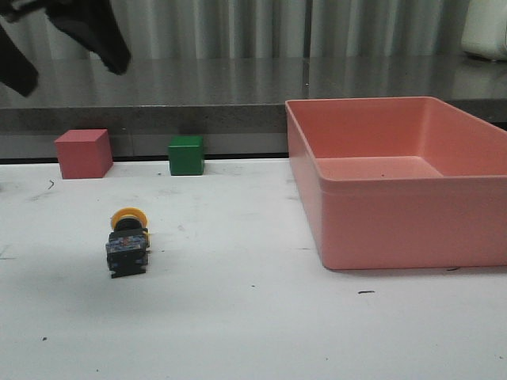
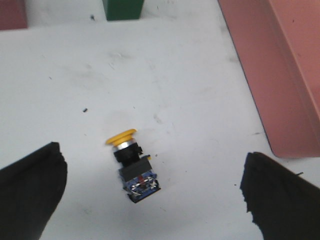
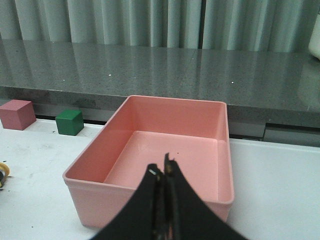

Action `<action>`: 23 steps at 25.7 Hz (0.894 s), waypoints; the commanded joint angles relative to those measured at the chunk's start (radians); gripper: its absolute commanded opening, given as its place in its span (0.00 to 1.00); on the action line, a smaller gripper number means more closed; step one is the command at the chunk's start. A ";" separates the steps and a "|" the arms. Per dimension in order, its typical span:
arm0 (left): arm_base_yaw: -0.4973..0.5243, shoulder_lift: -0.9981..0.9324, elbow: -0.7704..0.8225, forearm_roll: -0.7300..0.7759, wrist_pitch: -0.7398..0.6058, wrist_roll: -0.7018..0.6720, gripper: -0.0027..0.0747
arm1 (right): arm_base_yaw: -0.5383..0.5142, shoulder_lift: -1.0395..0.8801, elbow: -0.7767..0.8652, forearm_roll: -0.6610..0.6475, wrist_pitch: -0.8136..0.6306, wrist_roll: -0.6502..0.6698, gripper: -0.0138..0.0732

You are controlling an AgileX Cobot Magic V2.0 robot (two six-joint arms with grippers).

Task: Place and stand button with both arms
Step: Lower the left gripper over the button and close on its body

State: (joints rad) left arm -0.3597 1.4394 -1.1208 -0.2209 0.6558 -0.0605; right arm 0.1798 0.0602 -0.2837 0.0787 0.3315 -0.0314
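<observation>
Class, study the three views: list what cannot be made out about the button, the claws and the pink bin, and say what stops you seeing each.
- Button, right wrist view: only a yellow sliver shows; the picture edge cuts it off.
- Left claw, front view: only dark parts at the top corner; the rest is out of frame.
- Right claw: absent from the front view.
- Pink bin, front view: right end cut off by the edge.
- Button's contact markings: too small to read.

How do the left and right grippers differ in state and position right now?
The left gripper is open, its fingers spread wide on either side of the button lying on its side on the table; the right gripper is shut, fingertips together. The left gripper hovers over the button, while the right gripper is held up in front of the pink bin, which looks empty. Neither holds anything.
</observation>
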 commanded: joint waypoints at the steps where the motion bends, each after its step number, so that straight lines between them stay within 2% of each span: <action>1: -0.008 0.083 -0.112 -0.044 0.067 -0.010 0.90 | -0.005 0.010 -0.023 -0.001 -0.085 -0.012 0.09; 13: -0.008 0.398 -0.334 -0.041 0.346 -0.146 0.90 | -0.005 0.010 -0.023 -0.001 -0.085 -0.012 0.09; 23: -0.008 0.583 -0.445 0.004 0.421 -0.222 0.90 | -0.005 0.010 -0.023 -0.001 -0.085 -0.012 0.09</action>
State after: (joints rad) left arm -0.3603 2.0404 -1.5131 -0.2201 1.0550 -0.2491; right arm 0.1798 0.0602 -0.2837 0.0787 0.3315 -0.0321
